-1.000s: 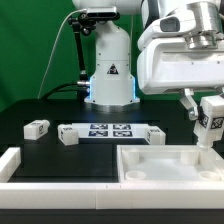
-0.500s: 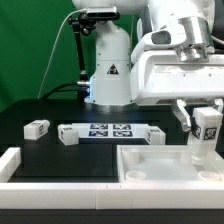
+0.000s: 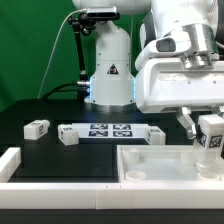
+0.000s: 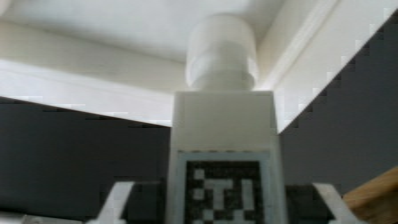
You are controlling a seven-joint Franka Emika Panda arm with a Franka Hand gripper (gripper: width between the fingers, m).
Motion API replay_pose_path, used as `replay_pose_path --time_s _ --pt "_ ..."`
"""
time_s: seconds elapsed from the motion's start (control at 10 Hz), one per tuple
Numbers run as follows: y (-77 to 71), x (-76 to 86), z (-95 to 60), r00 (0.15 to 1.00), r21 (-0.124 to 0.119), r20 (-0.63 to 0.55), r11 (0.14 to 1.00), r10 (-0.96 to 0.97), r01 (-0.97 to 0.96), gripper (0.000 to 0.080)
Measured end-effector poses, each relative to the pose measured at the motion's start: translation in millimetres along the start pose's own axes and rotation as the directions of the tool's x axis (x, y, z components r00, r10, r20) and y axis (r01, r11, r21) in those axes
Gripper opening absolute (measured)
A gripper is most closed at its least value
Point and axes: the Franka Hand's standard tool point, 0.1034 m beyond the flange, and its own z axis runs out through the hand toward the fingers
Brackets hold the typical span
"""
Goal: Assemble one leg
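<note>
In the exterior view, the pincer (image 3: 208, 128) is closed on the leg (image 3: 210, 146) and holds it upright. Its tagged face is turned to the camera. The leg hangs over the corner of the white tray (image 3: 135, 153) on the exterior view's right, with its lower end down near the tray floor. Whether it already touches cannot be told from here. A second small post (image 3: 37, 128) lies well apart on the black surface (image 3: 60, 152), off to the exterior view's left. The marker board (image 3: 108, 131) lies between it and the tray.

In the wrist view, the leg (image 4: 222, 120) runs straight away from the camera. Its tag is nearest, then the plain square section, then a narrower round tip pointing into the angle of the tray (image 4: 89, 60) walls. The pale shapes flanking the tag are probably the finger pads (image 4: 125, 200), though the frame is soft there.

The leg looks like hard moulded plastic, so it is likely light, stiff and not easily damaged. Its smooth faces could slip or twist under a loose grip. The flat opposite sides of the square section give the best purchase. The present hold, high up at the tagged end, leaves the round tip free to enter its seat. Because the piece is rigid, any tilt at the grip would carry straight to the tip. A firm, square hold therefore seems to matter more than force.
</note>
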Motion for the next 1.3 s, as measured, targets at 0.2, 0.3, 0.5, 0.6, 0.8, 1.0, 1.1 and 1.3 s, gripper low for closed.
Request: replay_pose_path --time_s 0.2,0.3,0.5,0.6,0.8,1.0,1.1,1.3 --pt "-3.0 3.9 3.1 1.0 -0.003 -0.026 1.0 -0.004 0.004 0.0291" --pt "-1.5 5.2 4.6 0.999 -0.008 -0.04 1.0 -0.004 0.004 0.0291" --pt "-0.3 -2.2 10.8 1.0 -0.006 -0.022 1.0 0.0 0.0 0.0291" --pt "0.6 -6.0 13.3 1.0 -0.005 -0.013 1.0 0.002 -0.002 0.0291" --pt "2.1 -6.2 13.2 1.0 -0.007 -0.013 1.0 0.004 -0.004 0.0291" --pt "2.5 -6.6 13.1 1.0 -0.009 -0.018 1.0 0.004 -0.004 0.0291" --pt "2.2 -7.4 14.1 1.0 -0.006 -0.008 1.0 0.005 -0.005 0.0291" --pt "2.1 -8.2 14.4 1.0 -0.005 -0.005 1.0 0.005 -0.005 0.0528"
